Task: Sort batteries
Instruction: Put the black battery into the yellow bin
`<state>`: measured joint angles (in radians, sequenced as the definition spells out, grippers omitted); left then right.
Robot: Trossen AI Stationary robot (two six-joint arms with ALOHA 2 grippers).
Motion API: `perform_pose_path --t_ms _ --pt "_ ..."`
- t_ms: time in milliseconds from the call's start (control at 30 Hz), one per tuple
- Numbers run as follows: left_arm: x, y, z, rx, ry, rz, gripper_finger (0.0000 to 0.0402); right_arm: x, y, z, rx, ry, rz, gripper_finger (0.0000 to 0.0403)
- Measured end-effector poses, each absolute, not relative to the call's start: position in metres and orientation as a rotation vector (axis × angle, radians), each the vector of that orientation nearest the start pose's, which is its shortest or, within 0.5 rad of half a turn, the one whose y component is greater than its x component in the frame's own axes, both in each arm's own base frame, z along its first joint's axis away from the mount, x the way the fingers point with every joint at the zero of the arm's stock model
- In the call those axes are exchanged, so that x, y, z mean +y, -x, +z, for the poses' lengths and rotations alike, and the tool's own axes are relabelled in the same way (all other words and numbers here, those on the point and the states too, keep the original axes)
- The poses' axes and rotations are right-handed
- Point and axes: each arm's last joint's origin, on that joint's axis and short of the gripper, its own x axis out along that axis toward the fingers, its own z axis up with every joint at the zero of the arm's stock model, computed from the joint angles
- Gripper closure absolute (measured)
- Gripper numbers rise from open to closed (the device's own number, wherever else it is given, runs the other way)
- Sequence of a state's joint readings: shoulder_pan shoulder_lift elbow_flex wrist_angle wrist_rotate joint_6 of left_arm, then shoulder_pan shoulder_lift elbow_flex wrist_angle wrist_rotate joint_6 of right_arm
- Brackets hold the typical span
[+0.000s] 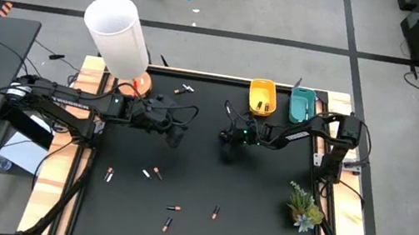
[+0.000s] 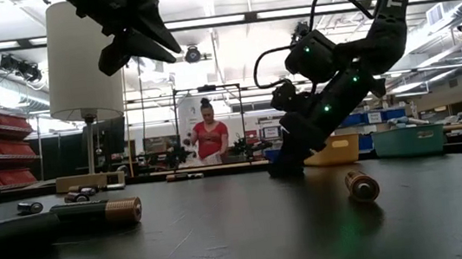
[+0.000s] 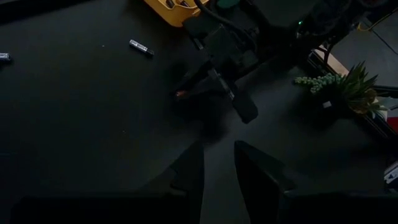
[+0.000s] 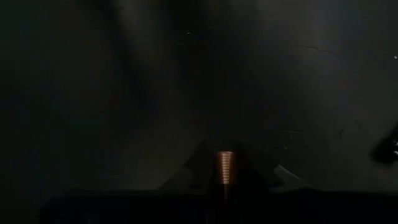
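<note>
R arm reaches in from the table's right edge, elbow bent, wrist pitched steeply down so the right gripper sits at the mat near centre, just in front of the yellow tray. In low view its tips meet the mat surface. Jaws drawn in narrow on 1 copper-ended battery, which stands up between the 2 fingers in the R wrist view; the L wrist view shows an orange glint at those same tips. Looks pinched, still down at mat level, not lifted.

L arm stretches in level from the left edge, wrist roughly horizontal, left gripper raised above the mat, well clear of it in low view. Its 2 fingers stand a narrow gap apart w/ nothing between them; they point toward the R gripper.

Other batteries: 2 near the mat's back edge, 1 by the left edge, 2 close together left of centre, 3 toward the front. Some lie inside the yellow tray; count unclear. Teal tray sits just right of the yellow 1.
</note>
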<state>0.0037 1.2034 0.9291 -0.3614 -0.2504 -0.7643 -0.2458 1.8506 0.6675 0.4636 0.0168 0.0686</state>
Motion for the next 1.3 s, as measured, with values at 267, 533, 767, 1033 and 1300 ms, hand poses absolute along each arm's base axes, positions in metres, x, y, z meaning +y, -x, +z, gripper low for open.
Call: perform_pose_path --t_ms 267,533,767,1033,1300 --pt "0.008 -0.254 0.284 0.508 0.658 0.466 0.0298 -0.083 -0.303 0.119 0.651 -0.178 -0.246 0.0355" --pt "0.009 -0.255 0.285 0.496 0.623 0.467 0.0298 -0.098 -0.296 0.191 0.647 -0.324 -0.335 0.0355" --pt "0.011 -0.258 0.291 0.422 0.567 0.492 0.0298 -0.145 -0.260 0.245 0.710 -0.340 -0.660 0.0355" --pt "0.011 -0.260 0.294 0.374 0.585 0.488 0.0298 -0.196 -0.234 0.215 0.865 -0.477 -0.810 0.0353" --pt "0.011 -0.260 0.295 0.360 0.638 0.498 0.0298 -0.209 -0.228 0.206 0.887 -0.500 -0.791 0.0225"
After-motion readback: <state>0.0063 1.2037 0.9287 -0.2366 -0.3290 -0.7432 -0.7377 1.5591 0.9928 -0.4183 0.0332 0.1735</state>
